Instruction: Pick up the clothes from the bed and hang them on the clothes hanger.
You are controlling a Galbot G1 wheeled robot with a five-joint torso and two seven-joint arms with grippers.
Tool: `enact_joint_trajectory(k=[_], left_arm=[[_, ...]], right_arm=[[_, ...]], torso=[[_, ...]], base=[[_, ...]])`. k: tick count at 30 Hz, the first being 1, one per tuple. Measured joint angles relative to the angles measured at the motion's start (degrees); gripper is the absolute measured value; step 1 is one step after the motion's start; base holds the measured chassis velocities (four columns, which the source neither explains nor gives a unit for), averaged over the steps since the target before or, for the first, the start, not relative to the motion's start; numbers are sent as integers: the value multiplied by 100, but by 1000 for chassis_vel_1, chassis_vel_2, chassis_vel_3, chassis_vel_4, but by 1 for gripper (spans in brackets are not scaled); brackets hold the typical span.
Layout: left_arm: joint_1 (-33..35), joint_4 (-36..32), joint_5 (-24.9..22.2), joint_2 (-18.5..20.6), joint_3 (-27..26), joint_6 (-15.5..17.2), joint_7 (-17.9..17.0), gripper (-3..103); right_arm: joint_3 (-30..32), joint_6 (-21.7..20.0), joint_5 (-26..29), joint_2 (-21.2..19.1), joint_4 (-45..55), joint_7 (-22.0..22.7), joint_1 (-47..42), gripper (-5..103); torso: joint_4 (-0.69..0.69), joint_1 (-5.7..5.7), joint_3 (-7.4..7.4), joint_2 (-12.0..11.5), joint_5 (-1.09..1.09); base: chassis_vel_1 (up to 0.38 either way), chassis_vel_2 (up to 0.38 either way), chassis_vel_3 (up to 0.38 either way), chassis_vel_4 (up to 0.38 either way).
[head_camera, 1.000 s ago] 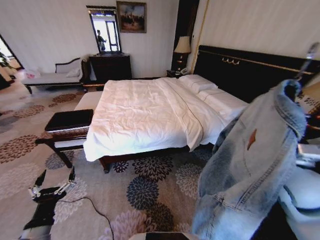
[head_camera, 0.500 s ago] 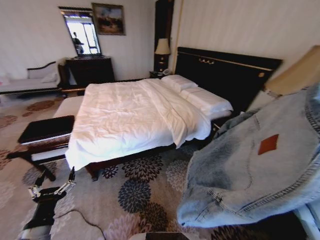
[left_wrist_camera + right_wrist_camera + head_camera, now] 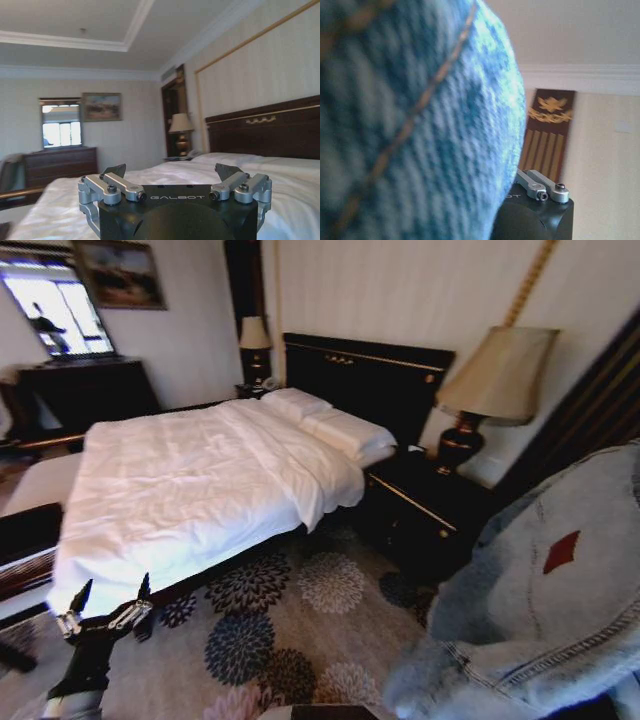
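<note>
Daylight shows in the bright, blown-out rectangular mirror (image 3: 58,318), glaring on the white rumpled duvet (image 3: 190,490); the head view bends at its edges, and the light-blue denim jacket (image 3: 410,130) is blurred close-up

1. The bed (image 3: 190,490) stood ahead on the left, pillows (image 3: 330,425) against the headboard (image 3: 370,375).
2. A nightstand (image 3: 425,505) with a lamp (image 3: 480,390) stood right of the bed.
3. The jacket (image 3: 540,610) hung nearest, at right.
4. The left gripper (image 3: 110,605) hovered low, before the bed's foot.
</note>
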Motion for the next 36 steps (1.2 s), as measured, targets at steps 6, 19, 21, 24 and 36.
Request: enact_joint_trajectory(k=[6, 19, 21, 24, 36], left_arm=[[0, 1, 0, 0, 0, 0, 0, 100], [0, 0, 0, 0, 0, 0, 0, 100], [0, 0, 0, 0, 0, 0, 0, 100], [0, 0, 0, 0, 0, 0, 0, 100], [0, 0, 0, 0, 0, 0, 0, 100]], right_arm=[[138, 5, -77, 403, -2, -142, 57, 20], [457, -1, -407, 1211, -20, -349, -19, 20], [517, -1, -440, 1243, -19, -373, -23, 20], [767, -1, -506, 1272, -13, -413, -5, 20], [1105, -5, -395, 1708, -9, -448, -128, 20]], torso=[[1, 0, 0, 1, -2], [1, 0, 0, 1, -2], [1, -1, 0, 0, -2], [1, 0, 0, 0, -2], [0, 0, 0, 1, -2]], base=[[-118, -115, -125, -118], [-125, -125, -123, -124], [-112, -125, -112, -113], [-120, -131, -131, -115], [-124, -133, -133, -133]])
